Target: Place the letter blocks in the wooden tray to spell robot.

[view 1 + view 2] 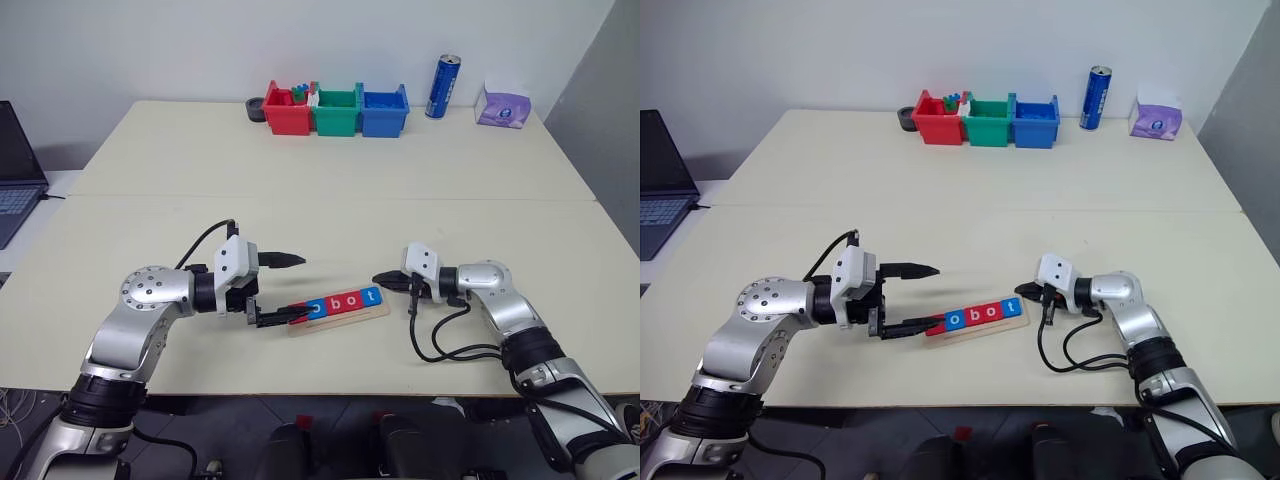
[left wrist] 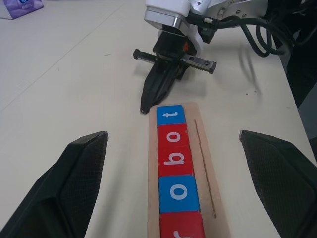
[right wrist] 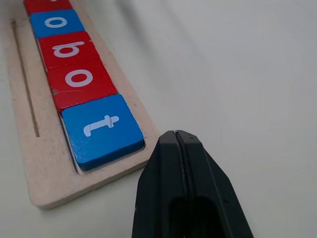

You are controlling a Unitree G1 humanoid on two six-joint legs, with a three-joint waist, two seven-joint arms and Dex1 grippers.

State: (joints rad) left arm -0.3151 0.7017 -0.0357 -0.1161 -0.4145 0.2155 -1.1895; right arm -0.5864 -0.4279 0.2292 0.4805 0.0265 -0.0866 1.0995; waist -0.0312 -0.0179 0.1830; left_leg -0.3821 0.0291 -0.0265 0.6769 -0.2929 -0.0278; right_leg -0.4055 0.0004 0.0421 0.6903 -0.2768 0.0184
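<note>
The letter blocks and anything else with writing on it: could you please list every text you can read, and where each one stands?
"r" on the red block at one end of the wooden tray
"o" on the blue block
"b" on the red block
"o" on the red block
"t" on the blue block at the other end
Blue can: print too small to read
Purple pack: too small to read

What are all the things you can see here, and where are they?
letter blocks: five, red and blue, in a row in the tray
wooden tray: one, light wood, near table edge
bins: three, red, green, blue, far side
can: one, blue, right of bins
tissue pack: one, purple, far right
laptop: one, dark, off the table's left side
left end effector: open, at tray's left end
right end effector: shut, at tray's right end
</note>
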